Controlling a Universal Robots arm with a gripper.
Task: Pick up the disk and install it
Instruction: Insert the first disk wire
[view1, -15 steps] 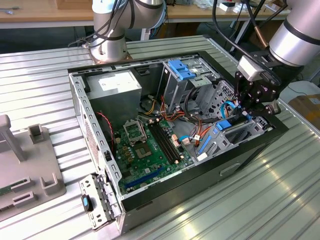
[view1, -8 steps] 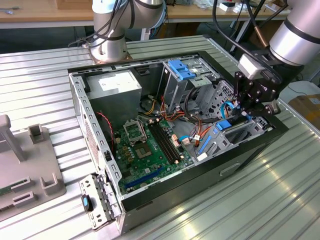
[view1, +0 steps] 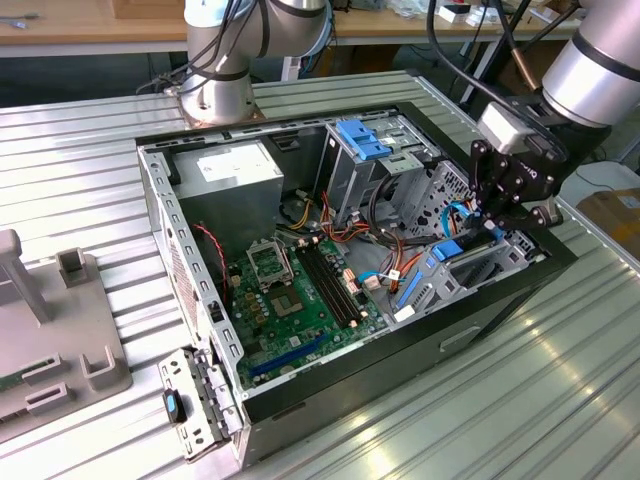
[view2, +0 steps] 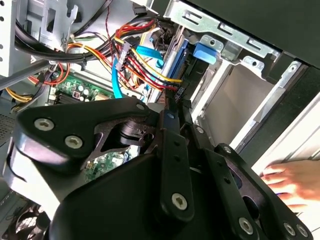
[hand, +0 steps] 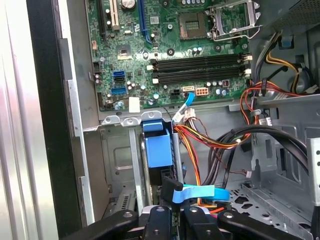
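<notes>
The disk (hand: 157, 145) stands on edge inside the drive bay (hand: 117, 165) at the front corner of the open computer case (view1: 165, 230), one blue side rail facing the camera. In the second wrist view the disk (view2: 181, 57) is a thin silver and blue slab running away from the fingers. My gripper (view1: 497, 222) hangs over that bay at the exterior view's right. Its black fingers (view2: 170, 130) are drawn together on the disk's near end, and in the first wrist view the gripper (hand: 170, 192) sits just behind the rail.
Bundled red, yellow and black cables (hand: 210, 140) and a blue flat cable (hand: 200, 192) lie close beside the bay. The motherboard (view1: 300, 300), power-supply box (view1: 235, 170) and blue-latched drive cage (view1: 362, 137) fill the case. A person's hand (view2: 290, 182) rests outside the case wall.
</notes>
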